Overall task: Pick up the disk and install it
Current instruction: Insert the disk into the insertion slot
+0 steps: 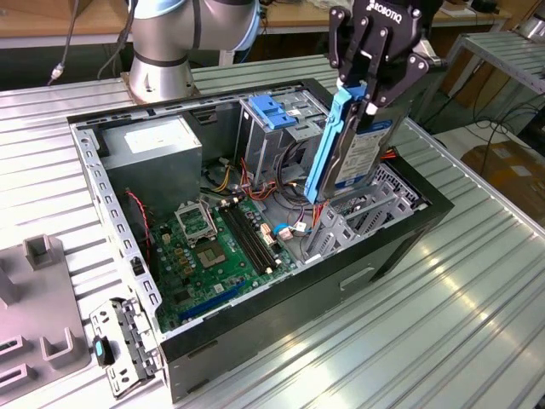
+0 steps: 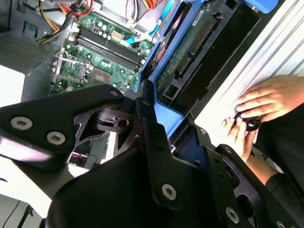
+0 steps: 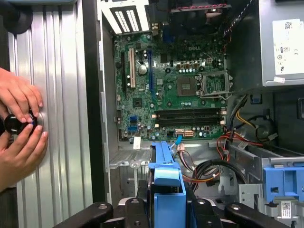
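Exterior view | disk (image 1: 349, 153) upright, clamped between jaws | over computer case (image 1: 255, 328)

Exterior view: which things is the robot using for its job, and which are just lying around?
In the job: the disk, held by the gripper; the open computer case.
Just lying about: metal bracket; grey block.

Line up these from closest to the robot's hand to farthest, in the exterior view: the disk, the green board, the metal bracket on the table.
1. The disk: gripped in the hand, above the case.
2. The green board: inside the case, toward the exterior view's left.
3. The metal bracket: on the table outside the case, farther that way.
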You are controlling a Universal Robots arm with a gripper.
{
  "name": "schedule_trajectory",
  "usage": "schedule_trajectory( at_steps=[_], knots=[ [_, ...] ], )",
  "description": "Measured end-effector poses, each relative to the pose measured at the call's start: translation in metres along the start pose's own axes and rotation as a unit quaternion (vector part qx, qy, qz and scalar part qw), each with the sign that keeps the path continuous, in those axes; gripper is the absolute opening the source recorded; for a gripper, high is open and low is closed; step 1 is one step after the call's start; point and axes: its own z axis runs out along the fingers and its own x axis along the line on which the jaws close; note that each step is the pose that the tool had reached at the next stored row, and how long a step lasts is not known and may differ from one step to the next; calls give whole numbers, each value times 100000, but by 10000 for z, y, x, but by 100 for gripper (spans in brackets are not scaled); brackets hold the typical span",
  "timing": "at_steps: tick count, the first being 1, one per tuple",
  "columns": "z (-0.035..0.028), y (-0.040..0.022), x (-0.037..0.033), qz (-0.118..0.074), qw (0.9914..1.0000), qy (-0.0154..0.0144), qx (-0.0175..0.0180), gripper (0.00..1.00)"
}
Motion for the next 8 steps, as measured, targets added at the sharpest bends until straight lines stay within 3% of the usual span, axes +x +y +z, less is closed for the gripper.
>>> schedule_trajectory(
  at_steps=[4,5,8],
  knots=[
    [3,-104,-5,-1,100000,2,-2,37],
    [6,-157,-8,2,100000,3,0,37],
    [12,-218,-10,3,100000,25,-1,37]
  ],
)
